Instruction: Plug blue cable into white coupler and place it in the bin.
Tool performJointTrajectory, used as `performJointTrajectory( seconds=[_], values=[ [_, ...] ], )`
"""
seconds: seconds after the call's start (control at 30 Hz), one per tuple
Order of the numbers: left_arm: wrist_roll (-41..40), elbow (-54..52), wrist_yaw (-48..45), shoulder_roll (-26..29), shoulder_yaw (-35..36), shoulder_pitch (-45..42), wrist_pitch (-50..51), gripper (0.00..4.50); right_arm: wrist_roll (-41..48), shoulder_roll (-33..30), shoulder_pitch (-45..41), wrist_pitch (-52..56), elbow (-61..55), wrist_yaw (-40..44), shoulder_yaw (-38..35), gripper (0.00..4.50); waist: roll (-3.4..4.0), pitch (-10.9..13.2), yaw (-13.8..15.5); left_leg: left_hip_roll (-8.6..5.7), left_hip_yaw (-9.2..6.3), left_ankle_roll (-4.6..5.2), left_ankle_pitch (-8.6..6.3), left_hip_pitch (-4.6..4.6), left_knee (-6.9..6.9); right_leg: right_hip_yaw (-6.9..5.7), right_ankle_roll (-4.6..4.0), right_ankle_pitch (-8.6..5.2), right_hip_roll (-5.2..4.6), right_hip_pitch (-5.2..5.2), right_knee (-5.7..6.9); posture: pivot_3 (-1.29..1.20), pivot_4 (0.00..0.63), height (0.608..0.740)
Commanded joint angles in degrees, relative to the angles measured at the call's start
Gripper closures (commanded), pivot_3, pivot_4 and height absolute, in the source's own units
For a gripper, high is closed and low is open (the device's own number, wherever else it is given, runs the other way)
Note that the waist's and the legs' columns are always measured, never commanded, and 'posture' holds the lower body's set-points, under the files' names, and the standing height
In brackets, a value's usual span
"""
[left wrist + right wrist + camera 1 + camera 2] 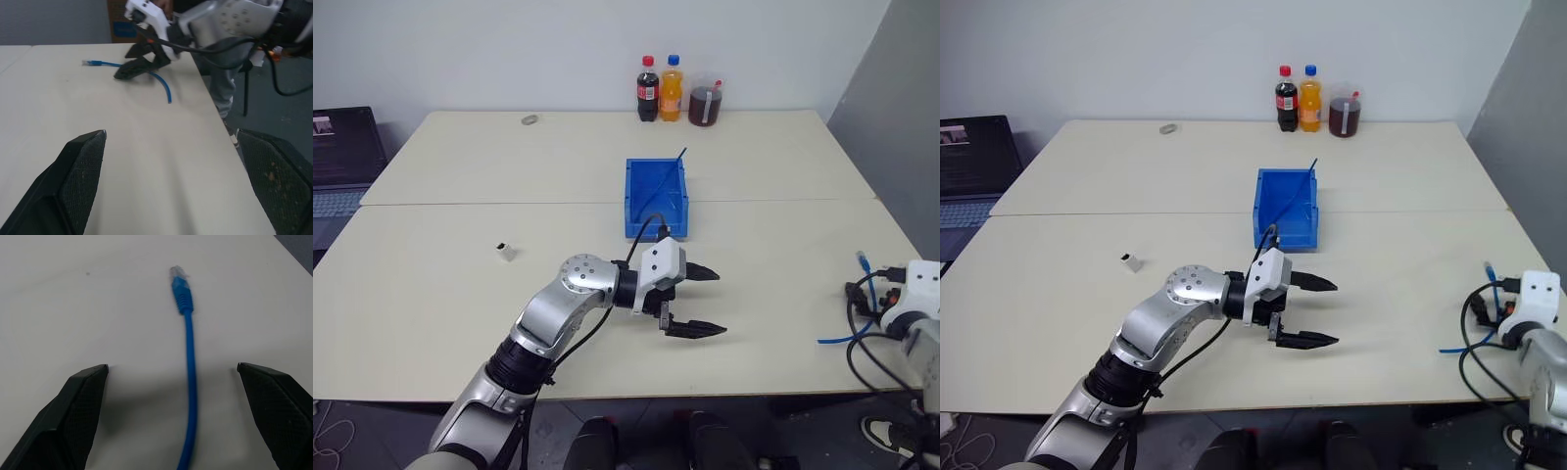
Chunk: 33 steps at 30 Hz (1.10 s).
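The blue cable (188, 377) lay loose on the table (460, 294) near its right edge, right pincer (176, 416) spread wide over it, left pincer (697, 302) also apart, holding nothing. Cable looked light and floppy, so I'd grab just behind the plug.

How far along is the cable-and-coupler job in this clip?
Nothing is done yet. The blue cable lies loose on the table between the open right gripper's fingers, ungrasped. The white coupler sits apart, untouched; the left gripper is open. Grasping, plugging and binning into the bin remain.
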Motion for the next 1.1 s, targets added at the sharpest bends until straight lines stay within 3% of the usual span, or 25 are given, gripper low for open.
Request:
performJointTrajectory(
  seconds=[0.03, 0.2, 0.23, 0.57, 0.8, 0.97, 1.1],
  values=[
    [0.5, -0.2, -0.6, -0.4, -0.2, -1.1, -1.0, 0.00, 0.7, -4.3, -4.7, 0.7, 8.6, 4.8, 1.0, 0.60, 0.01, 0.0, 0.0, 0.00, 0.00, 0.01, 0.00, -0.02, -0.01, 0.00, -0.01, 0.01, 0.01, -0.01, 0.00, 0.00, 0.150, 0.740],
    [0.9, -0.2, -0.8, -0.4, 0.1, -0.7, -1.1, 0.00, 0.4, -6.9, -7.7, 0.1, 14.2, 8.1, 2.3, 1.64, -0.01, 0.0, 0.0, -0.03, 0.04, 0.01, 0.01, -0.02, 0.05, 0.06, 0.05, 0.05, -0.03, 0.02, -0.03, 0.00, 0.150, 0.740],
    [0.9, -0.2, -0.8, -0.4, 0.2, -0.7, -1.1, 0.00, 0.4, -7.2, -8.1, -0.2, 15.0, 8.6, 2.4, 2.03, -0.01, 0.0, 0.0, -0.03, 0.04, 0.01, 0.01, -0.02, 0.05, 0.05, 0.05, 0.04, -0.03, 0.02, -0.03, 0.00, 0.150, 0.740],
    [0.3, -0.5, -1.3, 0.5, 0.8, 0.5, -0.6, 0.00, -0.1, -11.0, -9.4, -4.9, 19.9, 17.3, 5.0, 4.46, -0.01, 0.0, 0.0, -0.03, 0.04, 0.01, 0.01, -0.02, 0.04, 0.06, 0.05, 0.05, -0.03, 0.03, -0.03, 0.00, 0.150, 0.740],
    [0.4, -0.3, -0.9, 0.9, 1.4, 0.8, -0.3, 0.00, -1.6, -14.3, -8.8, -11.0, 17.3, 23.7, 9.1, 4.48, 0.00, 0.0, -0.1, -0.02, 0.04, 0.01, 0.01, -0.01, 0.03, 0.06, 0.06, 0.04, -0.02, 0.02, -0.03, 0.00, 0.150, 0.740],
    [1.1, -1.8, 0.8, 5.5, 4.6, 5.1, 0.0, 0.00, -1.1, -18.9, -6.5, -14.0, 0.5, 34.4, 16.1, 4.48, 0.15, 0.1, -0.9, 0.00, 0.06, 0.01, 0.01, 0.00, 0.00, 0.12, 0.12, 0.00, -0.01, -0.04, -0.02, 0.00, 0.150, 0.740],
    [-0.7, -7.9, 1.6, 10.9, 8.0, 13.8, 2.1, 0.00, 0.6, -17.3, -10.7, -11.4, -10.1, 38.0, 23.1, 4.48, 0.11, 0.1, -1.7, 0.10, -0.02, 0.01, 0.01, 0.01, -0.01, 0.04, 0.16, -0.05, 0.06, -0.04, -0.01, 0.00, 0.150, 0.740]
  ],
)
